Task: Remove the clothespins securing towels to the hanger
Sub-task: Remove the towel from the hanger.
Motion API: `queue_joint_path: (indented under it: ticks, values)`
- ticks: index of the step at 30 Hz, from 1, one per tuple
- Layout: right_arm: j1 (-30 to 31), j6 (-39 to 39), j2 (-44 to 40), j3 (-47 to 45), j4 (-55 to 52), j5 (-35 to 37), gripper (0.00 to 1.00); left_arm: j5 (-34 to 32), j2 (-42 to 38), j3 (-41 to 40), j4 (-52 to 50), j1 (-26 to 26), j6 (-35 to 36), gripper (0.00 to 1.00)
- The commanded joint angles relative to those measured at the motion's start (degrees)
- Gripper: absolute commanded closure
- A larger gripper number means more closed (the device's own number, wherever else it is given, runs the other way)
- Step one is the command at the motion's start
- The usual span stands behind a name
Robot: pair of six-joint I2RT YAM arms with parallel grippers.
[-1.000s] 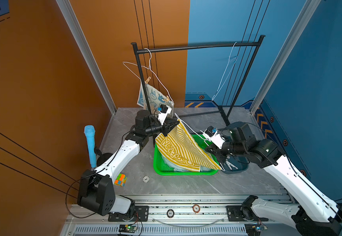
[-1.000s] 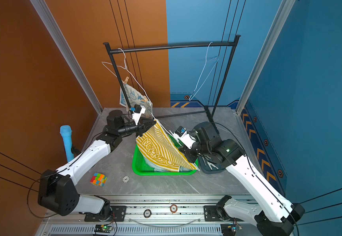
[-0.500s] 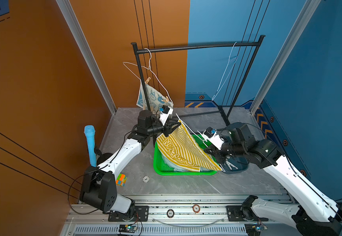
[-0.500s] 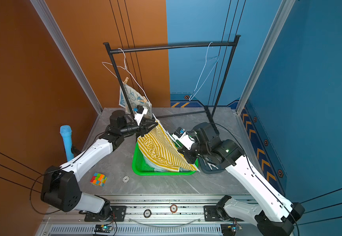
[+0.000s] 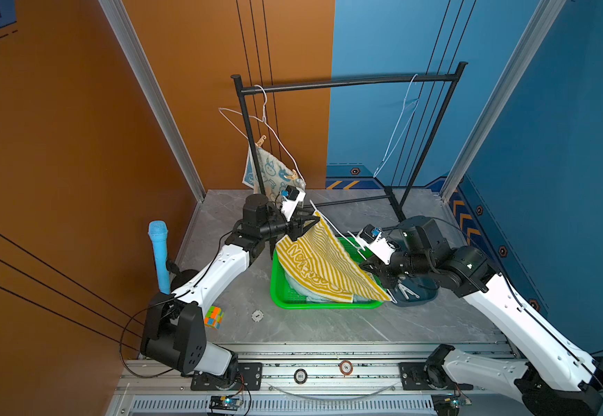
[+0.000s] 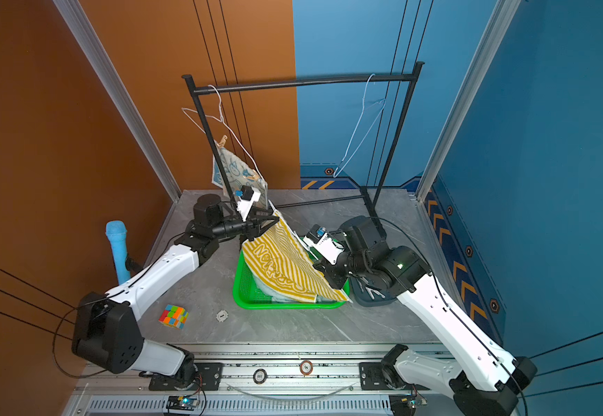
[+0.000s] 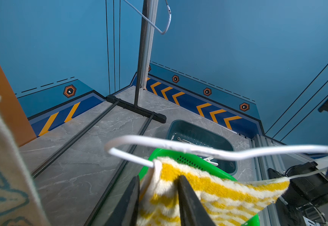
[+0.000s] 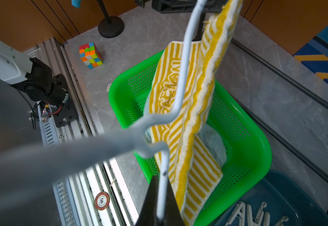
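Note:
A yellow-and-white striped towel (image 5: 321, 266) drapes from a white wire hanger (image 7: 178, 145) down into the green basket (image 5: 328, 306). My left gripper (image 7: 158, 177) stands open with the towel's top corner loose between its jaws. My right gripper (image 8: 161, 178) is shut on the hanger's wire at the towel's lower end. A pale blue-green towel (image 8: 212, 140) lies in the basket. The bunny-print towel (image 5: 267, 173) hangs from a hanger on the rack, pinned by two wooden clothespins (image 5: 262, 139) (image 5: 294, 176). Pale clothespins (image 8: 257, 213) lie in the dark blue bin (image 5: 418, 297).
The black rack (image 5: 346, 83) stands at the back with an empty wire hanger (image 5: 400, 126) near its right post. A blue microphone (image 5: 159, 252), a Rubik's cube (image 5: 213, 317) and a small round chip (image 5: 257, 315) sit left of the basket.
My left gripper's jaws have spread apart round the striped towel's corner, and that arm has shifted slightly right. The right gripper keeps its hold on the hanger.

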Motion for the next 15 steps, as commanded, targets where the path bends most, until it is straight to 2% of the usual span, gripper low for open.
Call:
queue_joint_path:
  ticks: [1, 11, 15]
  values:
    - [0.39, 0.09, -0.44, -0.75, 1.38, 0.38, 1.00, 0.16, -0.93, 0.81, 0.55, -0.30, 1.16, 0.63]
    - [0.35, 0.17, 0.52, -1.10, 1.36, 0.87, 1.00, -0.58, -1.49, 0.16, 0.44, -0.25, 1.95, 0.64]
    - [0.28, 0.19, 0.53, -1.07, 1.34, 1.08, 1.00, -1.65, -1.38, -0.27, 0.44, -0.18, 2.24, 0.59]
